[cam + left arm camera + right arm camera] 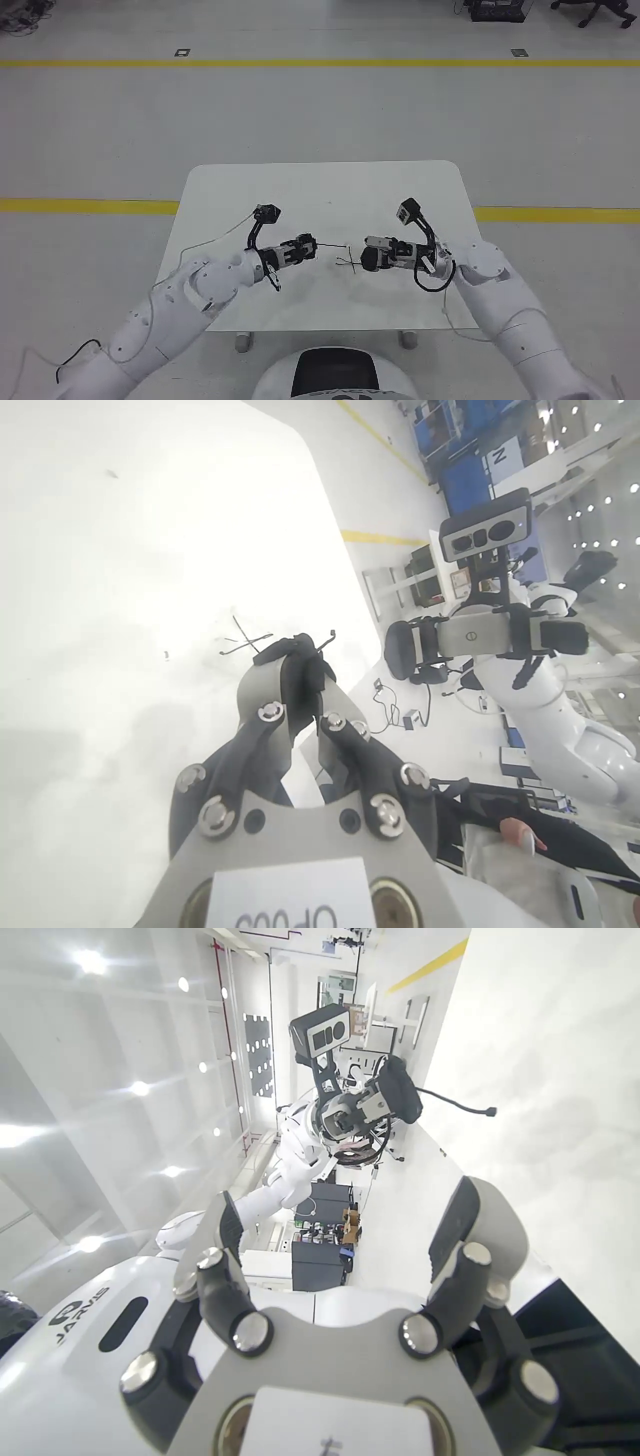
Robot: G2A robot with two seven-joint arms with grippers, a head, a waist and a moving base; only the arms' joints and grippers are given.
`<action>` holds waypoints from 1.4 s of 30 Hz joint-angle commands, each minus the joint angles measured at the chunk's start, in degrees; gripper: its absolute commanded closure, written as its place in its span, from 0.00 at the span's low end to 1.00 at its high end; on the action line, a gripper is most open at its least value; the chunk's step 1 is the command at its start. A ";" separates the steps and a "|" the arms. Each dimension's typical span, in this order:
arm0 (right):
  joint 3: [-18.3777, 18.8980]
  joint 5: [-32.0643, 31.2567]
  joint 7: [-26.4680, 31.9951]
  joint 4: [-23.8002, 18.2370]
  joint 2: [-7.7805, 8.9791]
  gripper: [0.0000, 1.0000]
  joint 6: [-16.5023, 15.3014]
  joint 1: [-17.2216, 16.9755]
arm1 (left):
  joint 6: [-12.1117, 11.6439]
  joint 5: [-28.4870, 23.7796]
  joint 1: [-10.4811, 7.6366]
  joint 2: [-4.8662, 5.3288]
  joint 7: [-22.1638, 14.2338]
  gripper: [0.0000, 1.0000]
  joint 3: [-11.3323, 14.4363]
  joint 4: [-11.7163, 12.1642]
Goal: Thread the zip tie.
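Observation:
My left gripper (pixel 305 246) (pixel 296 652) hangs well above the white table (pixel 320 190), shut on a thin black zip tie (pixel 331 244) (pixel 457 1104). The tie sticks out from the fingers toward the other arm, and its small head (pixel 492 1111) is at the free end. My right gripper (pixel 368 256) (pixel 345 1223) faces it from a short distance, open, with nothing between its fingers. In the right wrist view the left gripper (pixel 400 1090) is farther off, the tie pointing out over the table.
Loose black zip ties (pixel 348 263) (pixel 245 641) lie crossed on the table between and below the two grippers. The table's far half is bare white surface. Floor with yellow lines surrounds the table.

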 commanded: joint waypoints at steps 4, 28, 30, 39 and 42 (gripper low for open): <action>-0.07 -0.40 1.76 0.65 0.19 0.00 -2.72 -0.43 | 2.43 -15.18 0.41 -0.66 -4.53 1.00 -0.94 1.87; 2.64 -0.07 11.69 3.63 -0.32 0.00 -3.05 1.42 | 1.32 -39.16 1.44 -1.96 -12.32 1.00 -2.99 8.21; 2.21 -0.28 11.69 2.98 -0.33 0.00 -3.05 1.20 | 2.30 -40.79 1.67 -2.09 -12.54 1.00 -2.92 7.92; 0.74 5.75 11.69 3.04 0.72 0.00 -3.05 1.46 | 1.75 -47.73 2.38 -2.56 -18.31 1.00 -3.13 9.14; -0.13 5.70 11.69 3.49 1.08 0.00 -3.05 1.85 | 1.36 -48.35 2.58 -2.59 -19.16 1.00 -3.36 9.21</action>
